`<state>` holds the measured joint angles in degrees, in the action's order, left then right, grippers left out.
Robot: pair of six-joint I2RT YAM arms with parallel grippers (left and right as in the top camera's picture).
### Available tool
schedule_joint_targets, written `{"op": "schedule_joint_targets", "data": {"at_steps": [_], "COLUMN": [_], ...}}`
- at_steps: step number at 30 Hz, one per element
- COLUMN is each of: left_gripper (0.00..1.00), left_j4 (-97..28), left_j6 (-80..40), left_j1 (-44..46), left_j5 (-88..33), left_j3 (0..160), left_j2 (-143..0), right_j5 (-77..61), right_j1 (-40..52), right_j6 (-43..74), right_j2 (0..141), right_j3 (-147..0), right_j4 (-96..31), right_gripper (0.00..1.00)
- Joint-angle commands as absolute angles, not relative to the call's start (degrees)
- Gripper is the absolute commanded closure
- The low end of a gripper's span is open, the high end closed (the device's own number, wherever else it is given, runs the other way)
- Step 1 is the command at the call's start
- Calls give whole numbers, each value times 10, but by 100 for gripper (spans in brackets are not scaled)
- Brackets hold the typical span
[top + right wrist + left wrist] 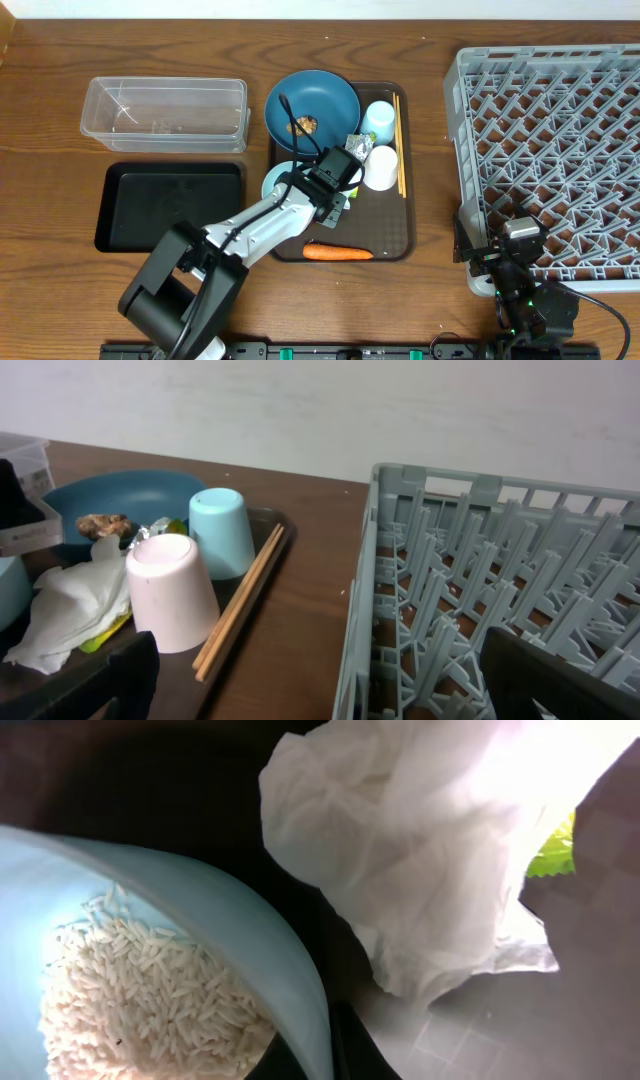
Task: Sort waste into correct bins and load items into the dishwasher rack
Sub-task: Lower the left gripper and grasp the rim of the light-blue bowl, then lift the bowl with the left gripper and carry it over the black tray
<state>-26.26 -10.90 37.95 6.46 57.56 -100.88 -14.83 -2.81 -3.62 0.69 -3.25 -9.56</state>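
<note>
My left gripper [305,188] is shut on the rim of the small pale blue bowl [200,910], which holds white rice [140,990] and sits on the brown tray [395,235]. A crumpled white napkin [420,840] lies right beside the bowl, with a bit of yellow-green wrapper [555,855] behind it. The large dark blue bowl [312,105] holds a brown food lump [306,125]. A light blue cup [222,530] and a white cup [170,590] stand upside down beside the wooden chopsticks [240,605]. An orange carrot [338,253] lies at the tray's front edge. My right gripper [330,680] is open at the near left corner of the grey dishwasher rack [560,140].
A clear plastic tub [165,113] stands at the back left with a shallow black tray [170,205] in front of it. The rack fills the right side of the wooden table.
</note>
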Motion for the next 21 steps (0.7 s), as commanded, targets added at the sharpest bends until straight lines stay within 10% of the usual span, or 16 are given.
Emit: {"op": "schedule_joint_targets", "data": {"at_steps": [1, 21], "left_gripper": [94, 94], "left_j4": [-269, -286], "left_j6": [-126, -134], "left_j1": [377, 377], "left_j5": [71, 65], "left_j3": [565, 569], "left_j2": [-995, -968], "right_j5": [-150, -150], "right_j1": [-30, -30], "right_j6": [-44, -44], "right_j2": [5, 5], "right_j3": [-30, -30], "right_j4": [-96, -96], "right_gripper": [1, 1]}}
